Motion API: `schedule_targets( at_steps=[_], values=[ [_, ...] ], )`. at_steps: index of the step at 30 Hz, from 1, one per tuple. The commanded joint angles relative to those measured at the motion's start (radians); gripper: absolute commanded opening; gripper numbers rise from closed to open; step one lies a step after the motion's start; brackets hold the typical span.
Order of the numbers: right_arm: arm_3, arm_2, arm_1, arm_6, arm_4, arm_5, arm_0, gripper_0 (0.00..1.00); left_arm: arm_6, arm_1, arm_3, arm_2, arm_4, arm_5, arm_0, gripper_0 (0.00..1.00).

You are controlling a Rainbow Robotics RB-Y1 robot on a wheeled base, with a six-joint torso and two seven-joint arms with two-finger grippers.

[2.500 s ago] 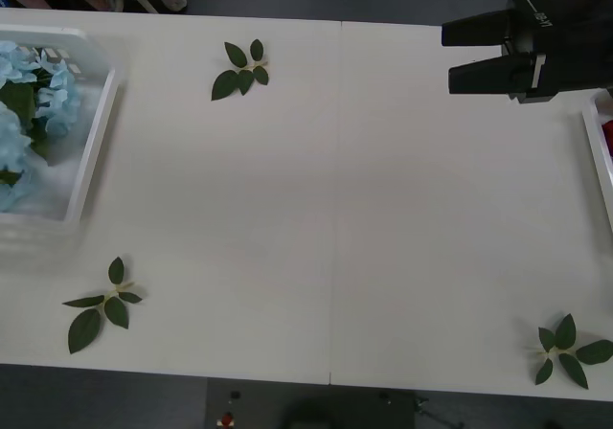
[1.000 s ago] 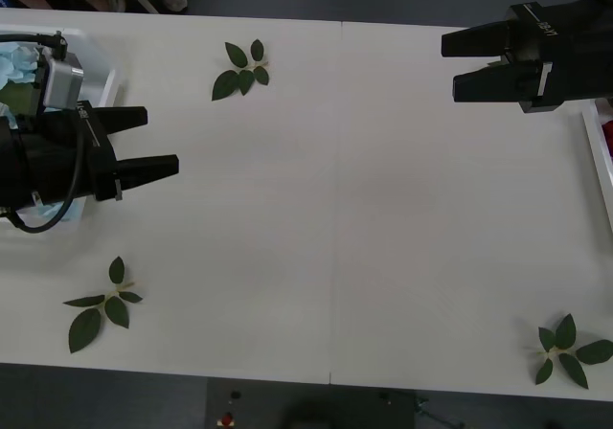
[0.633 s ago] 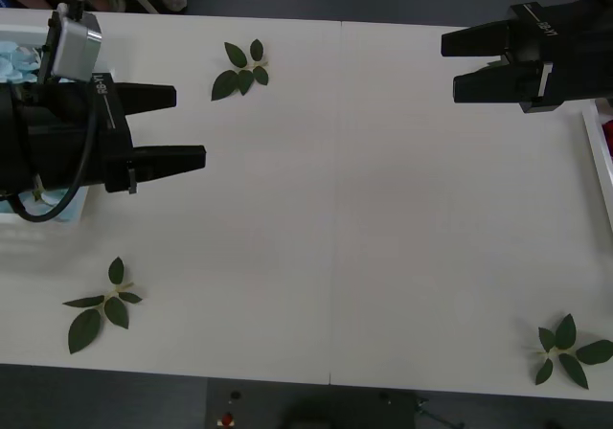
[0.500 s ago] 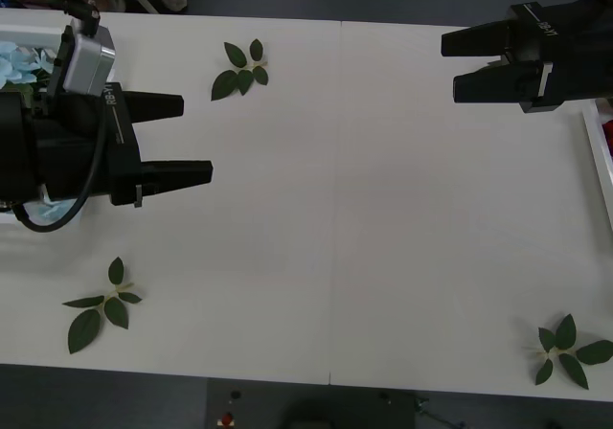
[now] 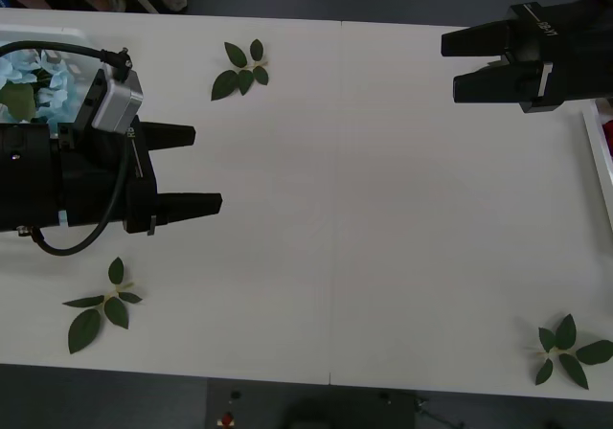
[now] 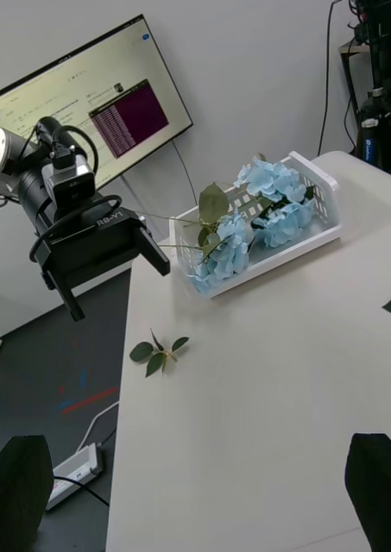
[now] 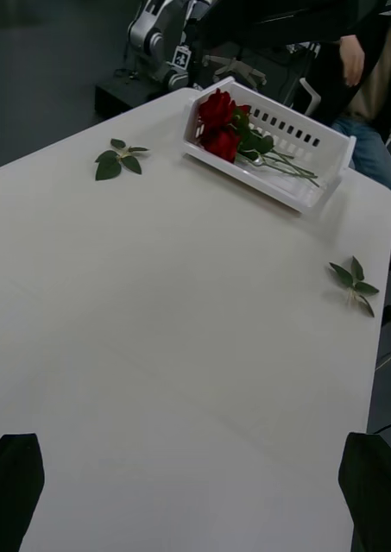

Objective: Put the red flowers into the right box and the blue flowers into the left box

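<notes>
The blue flowers (image 5: 36, 73) lie in the left box (image 5: 59, 36), a white slotted tray at the table's far left; the right wrist view shows the blue flowers (image 6: 268, 203) heaped in the left box (image 6: 277, 259). The red flowers (image 7: 217, 129) lie in the right box (image 7: 309, 194), whose pale rim (image 5: 599, 156) shows at the table's right edge. My left gripper (image 5: 206, 168) hovers open and empty just right of the left box. My right gripper (image 5: 446, 65) is open and empty over the far right of the table.
Four loose green leaf sprigs lie on the white table: one far left of centre (image 5: 239, 70), one near left (image 5: 101, 304), one near right (image 5: 570, 352), one far right under my right gripper. The wide middle of the table is bare between the two arms.
My left arm has come in from the left and slid right and toward the near side, away from the left box, its fingers open. The right arm has stayed put.
</notes>
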Motion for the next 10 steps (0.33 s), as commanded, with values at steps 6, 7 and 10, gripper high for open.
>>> schedule_targets(
  at_steps=[6, 7, 10],
  values=[
    [-0.012, -0.023, -0.018, 0.002, -0.01, 0.001, -0.01, 0.99, 0.05, -0.008, -0.024, 0.02, 0.007, -0.008, -0.042, 1.0],
    [-0.012, -0.023, -0.018, 0.002, -0.01, 0.001, -0.01, 0.99, 0.05, -0.008, -0.024, 0.02, 0.007, -0.008, -0.042, 1.0],
    [-0.012, -0.023, -0.018, 0.002, -0.01, 0.001, -0.01, 0.99, 0.05, -0.008, -0.024, 0.02, 0.007, -0.008, -0.042, 1.0]
  ],
)
